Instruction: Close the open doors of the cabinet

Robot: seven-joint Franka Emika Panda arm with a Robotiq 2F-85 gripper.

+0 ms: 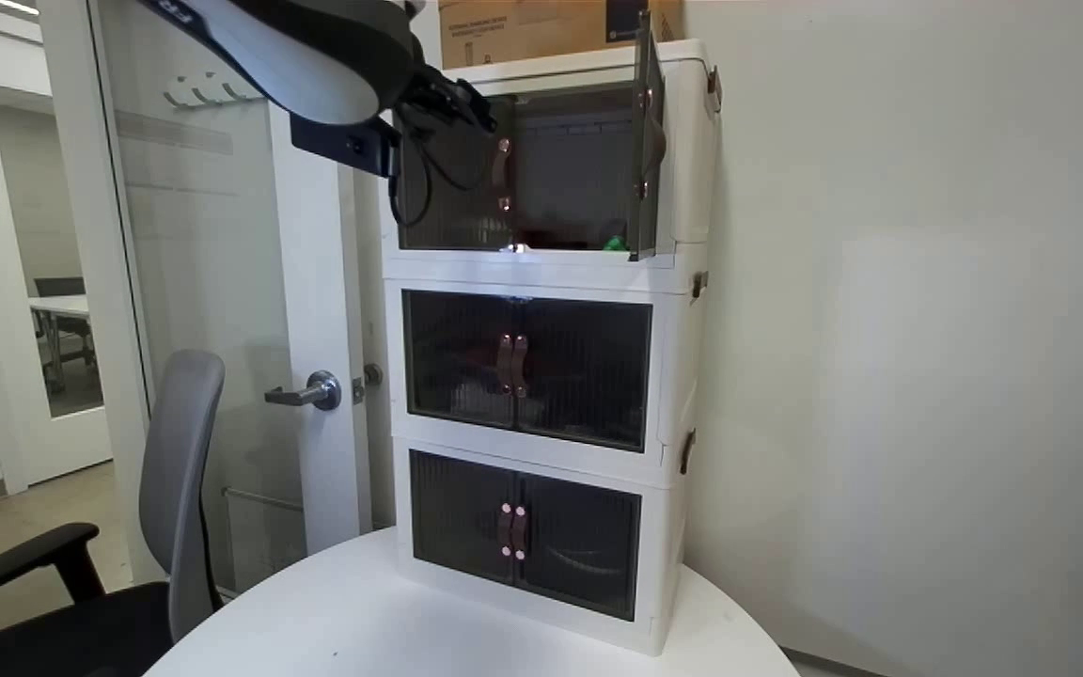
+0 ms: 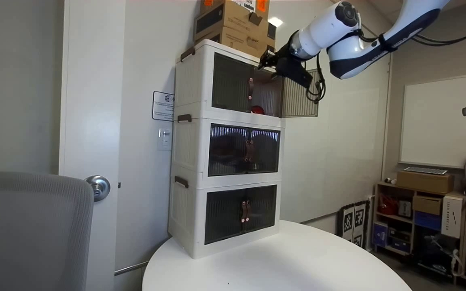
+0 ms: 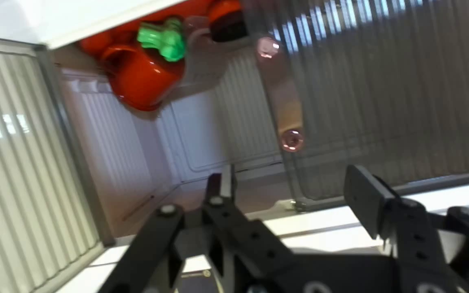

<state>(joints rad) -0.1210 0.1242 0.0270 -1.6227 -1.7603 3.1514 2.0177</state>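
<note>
The cabinet, a tall white unit of three tiers, shows in both exterior views (image 1: 541, 268) (image 2: 186, 145). On its top tier, one smoky door (image 1: 647, 141) stands swung outward; it also shows in an exterior view (image 2: 301, 97) and at the left of the wrist view (image 3: 18, 162). The top tier's paired door (image 1: 452, 188) (image 2: 231, 83) (image 3: 393, 101) lies flat in its frame. My gripper (image 1: 483, 111) (image 2: 267, 70) (image 3: 291, 185) is open and empty, near the top edge in front of the opening and the flat door. I cannot tell if it touches anything.
Cardboard boxes (image 1: 541, 28) (image 2: 241, 34) sit on the cabinet. Inside the top tier lie a red mug-like object (image 3: 145, 81) and a green object (image 3: 163, 38). The lower tiers' doors are shut. A round white table (image 2: 297, 262) bears the cabinet. A chair (image 1: 180, 470) stands beside it.
</note>
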